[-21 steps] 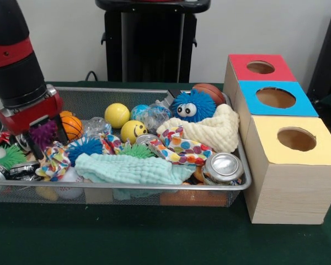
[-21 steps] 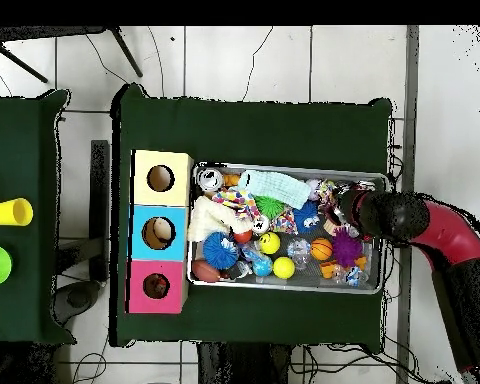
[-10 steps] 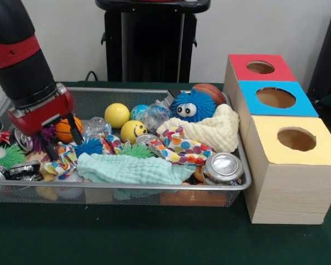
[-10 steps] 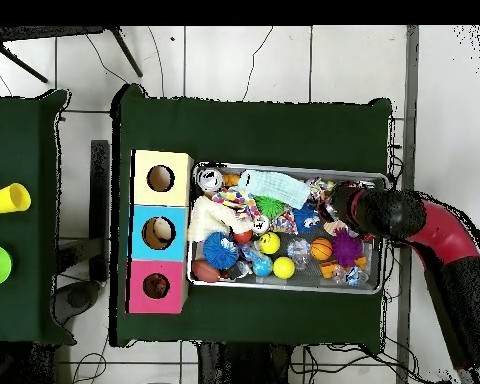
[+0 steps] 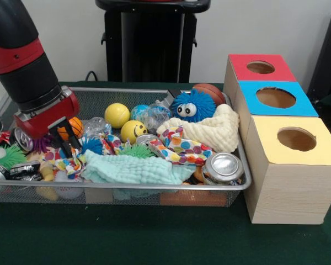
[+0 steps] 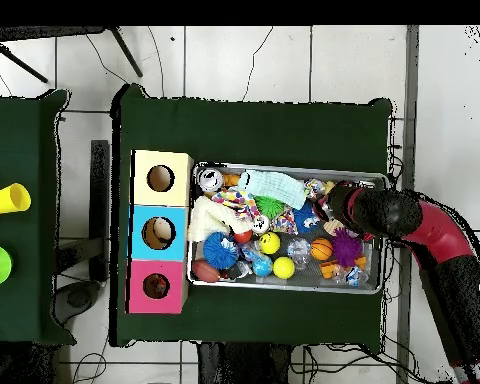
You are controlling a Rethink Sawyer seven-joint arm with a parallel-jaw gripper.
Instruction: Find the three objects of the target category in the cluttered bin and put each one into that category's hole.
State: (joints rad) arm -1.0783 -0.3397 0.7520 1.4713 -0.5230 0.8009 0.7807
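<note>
The gripper (image 5: 68, 144) is lowered with fingers nearly closed among toys in the bin (image 5: 154, 95), its tips partly hidden, an orange ball (image 5: 73, 126) just behind.

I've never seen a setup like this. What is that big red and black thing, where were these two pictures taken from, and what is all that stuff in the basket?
The red and black thing is a robot arm; its gripper is the claw at its end. One picture is taken across the table, facing the robot; the other looks straight down from above.

On the green table sits a wire bin full of small things: a yellow smiley ball, a fuzzy blue ball with eyes, a mint cloth, a cream cloth, a metal can and more. Beside it stand three wooden boxes with round holes, topped red, blue and yellow.

The gripper is lowered into the bin's clutter beside a small orange ball. I cannot tell whether it holds anything.
</note>
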